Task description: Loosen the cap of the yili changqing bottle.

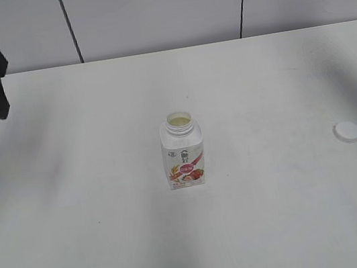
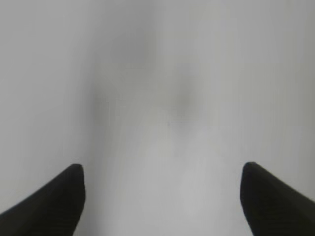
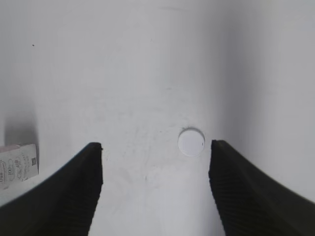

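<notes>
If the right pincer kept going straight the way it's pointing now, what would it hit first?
Probably the bare table. The cap lies between the open right pincer's fingers in view, nearer the right finger; depth is unclear, so it might touch that first.

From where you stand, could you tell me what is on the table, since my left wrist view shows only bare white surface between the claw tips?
Observer: The yili changqing bottle stands upright near the table's middle.
Operator: Thank you; is its cap on?
Observer: No, the neck is open and the cap lies on the table, well off to the bottle's right.
Operator: Is the other arm holding anything?
Observer: No, the right claw is open and empty, raised above the cap.
</notes>
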`<action>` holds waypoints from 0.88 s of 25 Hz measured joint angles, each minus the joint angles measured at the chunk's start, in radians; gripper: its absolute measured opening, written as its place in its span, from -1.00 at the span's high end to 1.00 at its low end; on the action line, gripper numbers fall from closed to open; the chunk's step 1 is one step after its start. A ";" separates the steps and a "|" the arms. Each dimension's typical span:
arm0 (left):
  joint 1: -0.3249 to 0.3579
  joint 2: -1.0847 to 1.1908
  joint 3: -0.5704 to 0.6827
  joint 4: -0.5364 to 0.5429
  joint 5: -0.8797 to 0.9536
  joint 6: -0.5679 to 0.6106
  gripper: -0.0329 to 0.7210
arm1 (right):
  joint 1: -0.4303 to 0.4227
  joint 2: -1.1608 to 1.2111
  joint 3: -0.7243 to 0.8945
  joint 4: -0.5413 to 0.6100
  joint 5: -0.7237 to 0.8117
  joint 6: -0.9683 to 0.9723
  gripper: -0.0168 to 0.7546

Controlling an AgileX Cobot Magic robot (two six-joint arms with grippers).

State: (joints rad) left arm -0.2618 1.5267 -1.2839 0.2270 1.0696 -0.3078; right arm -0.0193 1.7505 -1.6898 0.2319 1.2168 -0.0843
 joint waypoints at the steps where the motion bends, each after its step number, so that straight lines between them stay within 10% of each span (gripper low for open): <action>1: 0.000 -0.001 -0.011 -0.033 0.055 0.028 -0.64 | 0.000 -0.021 0.006 -0.003 0.000 0.001 -0.43; 14: 0.000 -0.267 -0.005 -0.118 0.146 0.103 -0.63 | 0.000 -0.454 0.478 0.002 0.000 0.006 -0.43; 22: 0.000 -0.612 0.220 -0.138 0.149 0.104 -0.53 | 0.000 -0.745 0.762 -0.007 0.001 -0.012 -0.43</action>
State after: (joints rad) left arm -0.2618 0.9143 -1.0640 0.0893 1.2188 -0.2040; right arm -0.0193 1.0059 -0.9278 0.2247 1.2178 -0.0966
